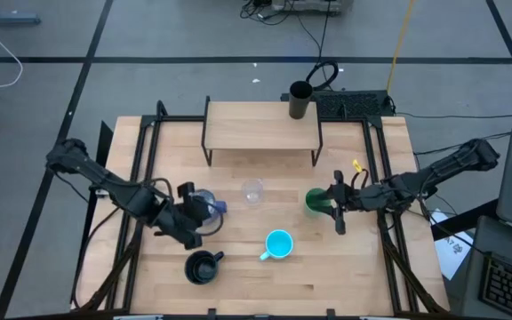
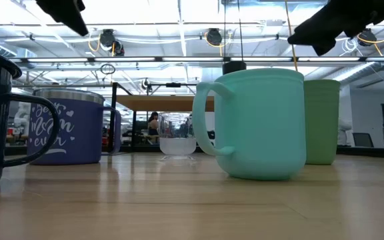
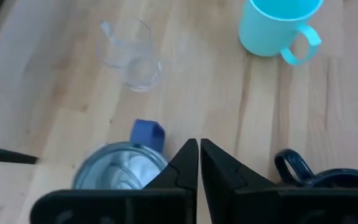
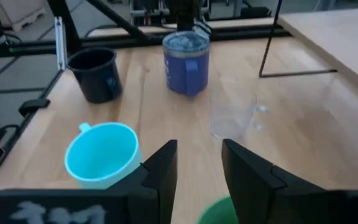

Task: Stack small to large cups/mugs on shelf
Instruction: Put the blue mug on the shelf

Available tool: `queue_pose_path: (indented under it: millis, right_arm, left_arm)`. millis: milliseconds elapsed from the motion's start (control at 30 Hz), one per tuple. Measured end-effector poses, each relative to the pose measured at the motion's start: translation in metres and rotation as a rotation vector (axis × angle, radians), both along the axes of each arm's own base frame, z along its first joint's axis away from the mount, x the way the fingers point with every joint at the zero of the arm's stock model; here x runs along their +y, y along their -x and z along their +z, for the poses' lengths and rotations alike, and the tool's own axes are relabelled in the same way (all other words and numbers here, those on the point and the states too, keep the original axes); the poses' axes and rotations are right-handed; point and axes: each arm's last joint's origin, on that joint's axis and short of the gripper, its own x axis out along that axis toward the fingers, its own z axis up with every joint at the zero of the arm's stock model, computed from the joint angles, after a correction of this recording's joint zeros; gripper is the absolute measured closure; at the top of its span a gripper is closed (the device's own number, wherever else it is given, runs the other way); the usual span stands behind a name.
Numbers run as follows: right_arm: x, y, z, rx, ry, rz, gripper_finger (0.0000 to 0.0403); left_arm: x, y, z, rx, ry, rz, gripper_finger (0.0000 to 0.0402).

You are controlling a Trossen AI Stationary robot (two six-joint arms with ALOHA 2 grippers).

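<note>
The shelf (image 1: 260, 124) stands at the table's far side, with the tall black tumbler (image 1: 300, 100) upright on its far right corner. On the tabletop, each on its base, stand the clear glass (image 1: 253, 191), the blue-purple mug (image 1: 201, 203), the cyan mug (image 1: 278, 244), the dark handled mug (image 1: 203, 266) and the green cup (image 1: 316, 201). My left gripper (image 3: 199, 146) is shut and hovers above the table between the blue-purple mug (image 3: 120, 168) and the dark mug (image 3: 340, 180). My right gripper (image 4: 199, 149) is open, just above the green cup's rim (image 4: 219, 211).
Black frame rails (image 1: 145, 178) run along the table's left and right sides. Bare wood lies in front of the shelf, around the glass and along the near edge. Cables and a dark box (image 1: 354, 102) sit behind the shelf's right end.
</note>
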Motion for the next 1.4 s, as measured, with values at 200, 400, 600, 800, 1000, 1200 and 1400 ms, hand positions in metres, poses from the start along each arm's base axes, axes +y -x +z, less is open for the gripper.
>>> queue_pose_path:
  millis: [200,400,600,800,1000,1200,1400]
  right_arm:
    - [0.005,-0.004,-0.002,-0.006,-0.002,0.017,0.0287]
    - [0.006,-0.006,-0.005,0.014,0.006,0.017,0.0287]
    - [0.007,-0.008,-0.001,-0.029,-0.009,0.018,0.0287]
    - [0.007,-0.009,0.001,-0.052,-0.006,0.023,0.0287]
    - [0.007,-0.009,0.001,-0.052,-0.005,0.023,0.0287]
    - [0.008,-0.01,0.004,-0.08,-0.017,0.023,0.0287]
    - [0.008,-0.011,0.006,-0.098,-0.002,0.03,0.0287]
  left_arm:
    - [-0.006,-0.002,-0.006,0.031,0.055,0.012,0.038]
    - [-0.009,-0.001,-0.005,0.019,0.041,0.0,0.038]
    - [-0.009,-0.003,-0.004,-0.01,-0.018,-0.023,0.038]
    - [-0.007,-0.003,-0.003,-0.022,-0.076,-0.035,0.038]
    - [-0.007,-0.003,-0.003,-0.016,-0.097,-0.062,0.038]
    - [0.007,-0.01,-0.003,0.012,-0.13,-0.072,0.0379]
    - [0.027,-0.035,0.012,0.057,-0.1,-0.108,0.0379]
